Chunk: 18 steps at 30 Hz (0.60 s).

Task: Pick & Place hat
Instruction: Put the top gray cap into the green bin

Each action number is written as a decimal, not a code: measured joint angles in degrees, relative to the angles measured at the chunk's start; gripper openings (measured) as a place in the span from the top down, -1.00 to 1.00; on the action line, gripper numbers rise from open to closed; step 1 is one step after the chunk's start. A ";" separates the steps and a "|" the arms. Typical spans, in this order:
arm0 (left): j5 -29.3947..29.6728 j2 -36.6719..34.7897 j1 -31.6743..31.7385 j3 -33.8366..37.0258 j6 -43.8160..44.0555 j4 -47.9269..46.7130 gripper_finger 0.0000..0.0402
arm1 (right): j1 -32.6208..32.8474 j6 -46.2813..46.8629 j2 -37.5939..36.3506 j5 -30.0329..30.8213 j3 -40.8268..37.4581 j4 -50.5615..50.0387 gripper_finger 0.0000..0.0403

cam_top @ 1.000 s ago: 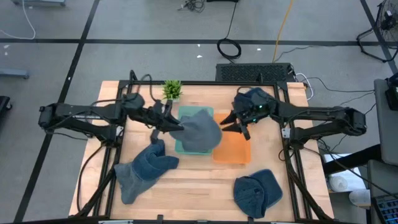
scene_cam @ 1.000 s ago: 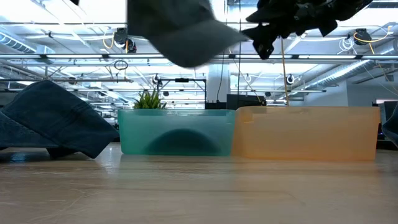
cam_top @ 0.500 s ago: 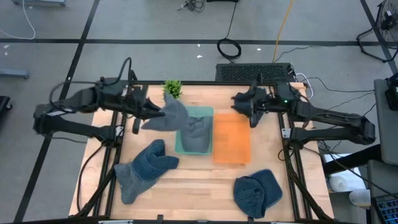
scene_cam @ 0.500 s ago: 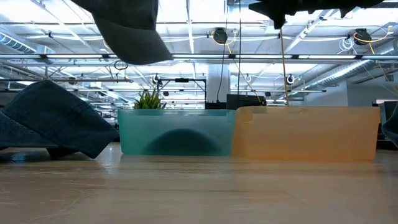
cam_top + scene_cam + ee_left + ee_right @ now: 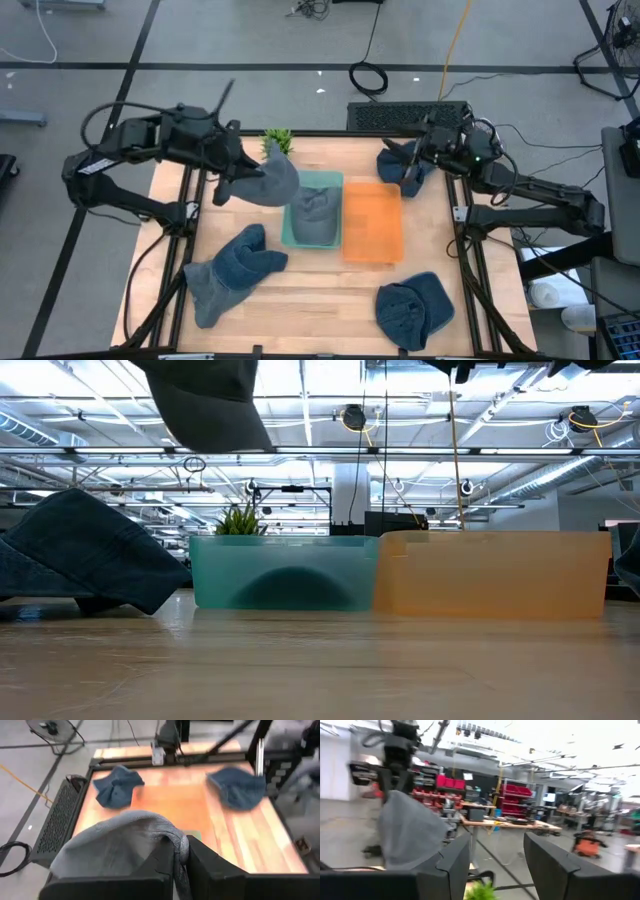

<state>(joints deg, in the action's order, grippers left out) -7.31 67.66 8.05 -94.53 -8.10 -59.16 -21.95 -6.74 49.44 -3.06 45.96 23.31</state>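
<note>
A grey hat (image 5: 272, 181) hangs in the air from my left gripper (image 5: 250, 184), above the far-left corner of the teal bin (image 5: 335, 180). It also shows in the left wrist view (image 5: 117, 845), at the top of the low view (image 5: 205, 400) and, far off, in the right wrist view (image 5: 410, 832). A second grey hat (image 5: 315, 212) lies inside the teal bin. My right gripper (image 5: 408, 166) is open, high above the table's far right corner, over a blue hat (image 5: 396, 156); its fingers stand apart in its wrist view (image 5: 495, 865). My left gripper (image 5: 181, 851) pinches a bunched fold of the grey hat's cloth (image 5: 172, 837) between its two shut fingers, coming from the table's left side. The hat is lifted clear of table and bin and hangs slack from the fingers.
An orange bin (image 5: 372, 222) stands right of the teal one. Blue hats lie at the near left (image 5: 235, 270) and near right (image 5: 415, 305) of the table. A small green plant (image 5: 277, 143) stands at the far edge, close behind the held hat.
My left gripper has carried the grey hat from above the teal bin up and toward the table's far left, uncovering the hat that lies in the bin. My right gripper has drawn back from the bins toward the far right corner and risen.
</note>
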 joint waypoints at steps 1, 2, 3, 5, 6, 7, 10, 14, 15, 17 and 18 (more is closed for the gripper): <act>0.04 0.95 -0.17 -0.97 -0.93 -1.43 0.87 | -0.59 -1.17 0.04 0.11 0.13 -0.20 0.14; 0.04 1.95 -0.36 -1.92 -1.78 -2.51 0.87 | -1.20 -2.31 0.08 0.33 0.18 -0.38 0.14; 0.06 2.85 -0.58 -2.88 -2.42 -3.44 0.87 | -1.83 -3.24 0.15 0.69 0.20 -0.40 0.14; 0.93 4.48 -1.10 -4.56 -3.97 -6.01 0.87 | -3.01 -4.63 0.31 1.79 0.28 -0.51 0.14; 1.77 5.28 -1.39 -5.35 -5.03 -7.29 0.87 | -3.67 -5.14 0.32 1.78 0.30 -0.94 0.14; 2.62 6.10 -1.81 -6.16 -6.07 -8.20 0.87 | -4.36 -5.41 0.30 1.74 0.30 -1.61 0.14; 4.26 8.15 -2.92 -7.75 -8.48 -9.73 0.87 | -5.55 -5.52 0.32 1.60 0.30 -3.76 0.14; 4.43 10.67 -4.35 -9.85 -10.42 -9.70 0.87 | -6.49 -4.65 0.34 1.54 0.30 -6.65 0.14; 4.46 11.30 -4.69 -10.21 -10.76 -9.65 0.87 | -6.59 -4.67 0.37 1.54 0.30 -7.13 0.14; 4.56 12.56 -5.39 -10.74 -11.37 -9.67 0.87 | -6.64 -4.99 0.37 1.59 0.30 -7.70 0.14; 4.80 13.16 -5.82 -10.81 -11.61 -9.57 0.87 | -6.65 -5.40 0.37 1.62 0.30 -7.74 0.14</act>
<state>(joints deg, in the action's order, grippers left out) -2.51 80.82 2.23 -105.34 -19.72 -68.73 -28.60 -12.15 49.80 -1.45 46.26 15.57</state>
